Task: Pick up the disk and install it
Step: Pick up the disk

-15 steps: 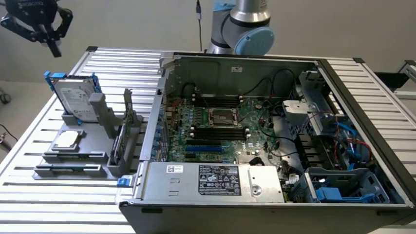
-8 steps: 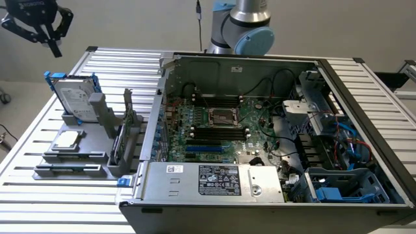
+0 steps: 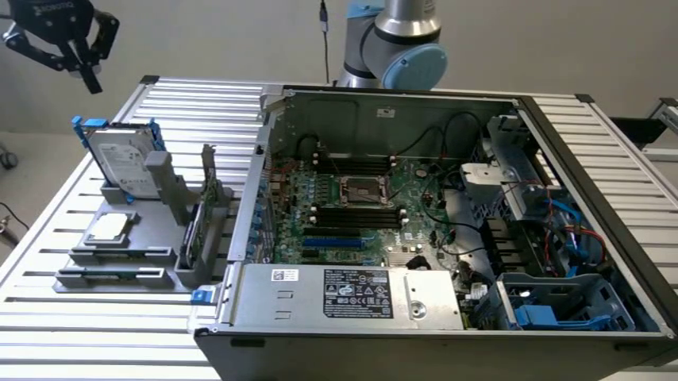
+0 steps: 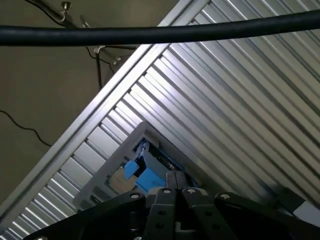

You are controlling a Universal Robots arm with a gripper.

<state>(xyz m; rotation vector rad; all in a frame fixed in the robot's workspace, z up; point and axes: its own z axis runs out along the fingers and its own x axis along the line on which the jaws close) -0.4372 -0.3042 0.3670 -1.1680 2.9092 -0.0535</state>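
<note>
Claw (image 3: 90, 78) hangs empty, fingers together, well above the disk (image 3: 122, 155), which stands upright in its grey holder (image 3: 117, 262); installation in the computer case (image 3: 371, 119) is not yet begun.

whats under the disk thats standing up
The disk stands on edge in the grey stand, which sits on the slatted table. Its lower edge is hidden by the stand, so the contact cannot be seen.
</note>
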